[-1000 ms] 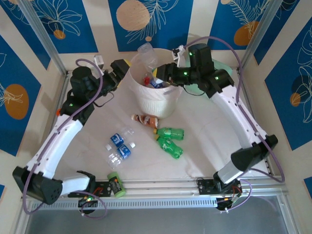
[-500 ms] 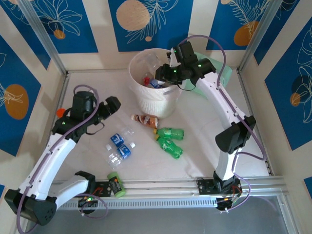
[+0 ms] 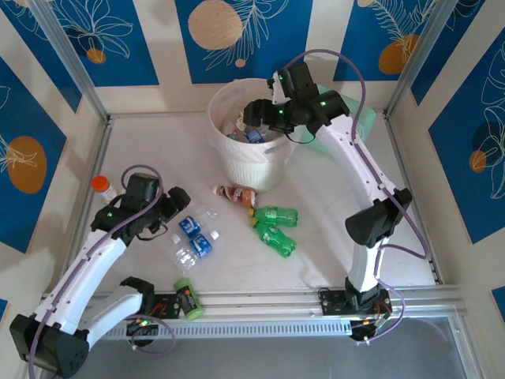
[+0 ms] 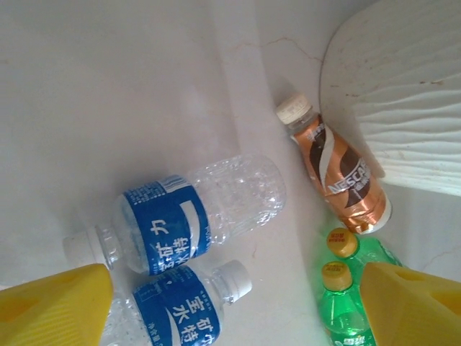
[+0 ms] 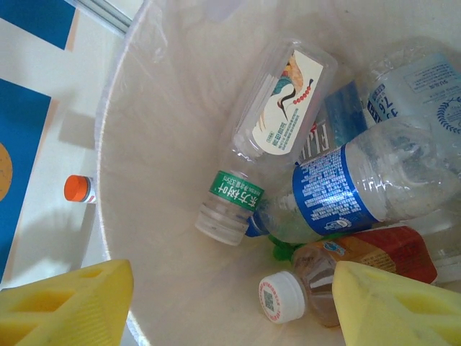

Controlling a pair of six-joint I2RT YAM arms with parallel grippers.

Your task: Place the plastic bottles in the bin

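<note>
While many bottles (image 5: 360, 187) lie in the bin (image 5: 166, 180), right under the right pincer (image 5: 230, 288), more lie on the surface (image 4: 108, 86). That pincer is open and holds nothing. The left pincer (image 4: 234, 288) is open too and holds nothing. Two blue bottles (image 4: 194, 213) lie side by side just under it. Two green bottles (image 4: 338, 274) lie just off to one side of it, and a brown bottle (image 4: 338, 176) lies ahead of it, by the bin.

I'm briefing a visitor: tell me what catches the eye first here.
The pale bin stands at the far middle, holding several plastic bottles, with the right gripper open above it. In front of it lie a brown Nescafé bottle, two green bottles and two blue-labelled water bottles, the left gripper open over them.
</note>
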